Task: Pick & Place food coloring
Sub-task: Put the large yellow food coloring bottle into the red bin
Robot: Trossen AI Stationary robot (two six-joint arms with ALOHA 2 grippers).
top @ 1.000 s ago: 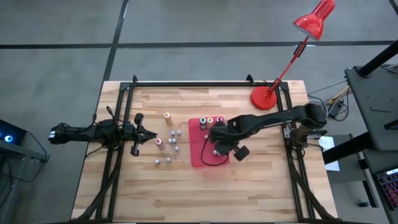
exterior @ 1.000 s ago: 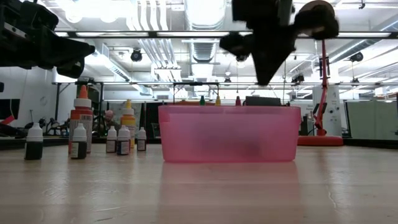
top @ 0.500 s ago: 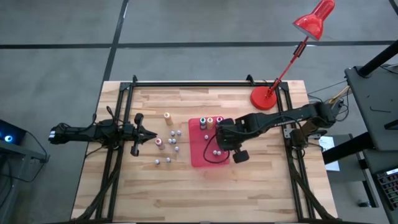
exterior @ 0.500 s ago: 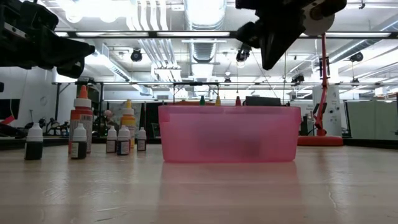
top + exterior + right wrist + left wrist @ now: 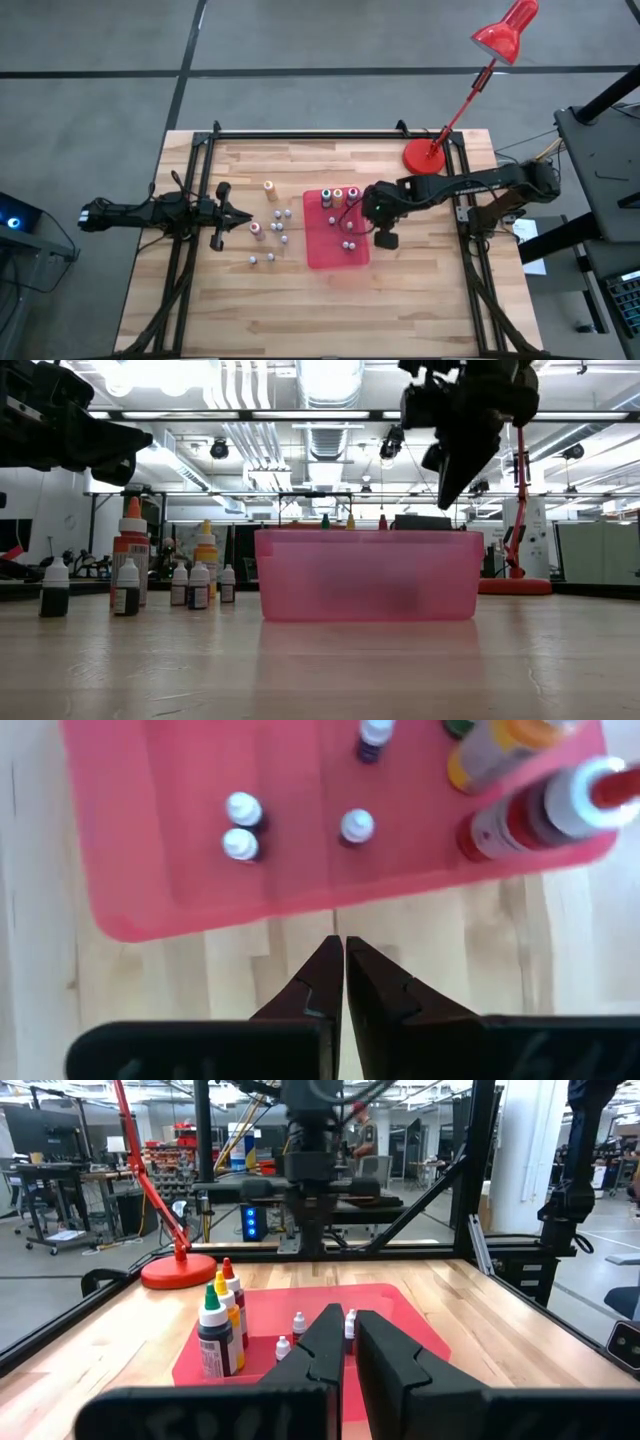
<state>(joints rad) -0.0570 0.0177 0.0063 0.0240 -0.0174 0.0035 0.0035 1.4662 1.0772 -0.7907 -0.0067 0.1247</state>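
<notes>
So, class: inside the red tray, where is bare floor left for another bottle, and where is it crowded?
The red tray is bare along its near edge and left side. Three tall bottles crowd its far edge; small white-capped bottles sit mid-right. On the table, the loose bottles between tray and left gripper are crowded.

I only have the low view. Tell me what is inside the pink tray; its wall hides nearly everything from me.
Observer: The tray holds three tall bottles along its far edge, plus a few tiny capped ones.
Operator: Report the right fingers.
Observer: The right gripper has its fingers shut on nothing, over bare wood just outside the tray's edge.
Operator: Now the left.
Observer: The left gripper is shut and empty, beside the loose bottles standing left of the tray.
</notes>
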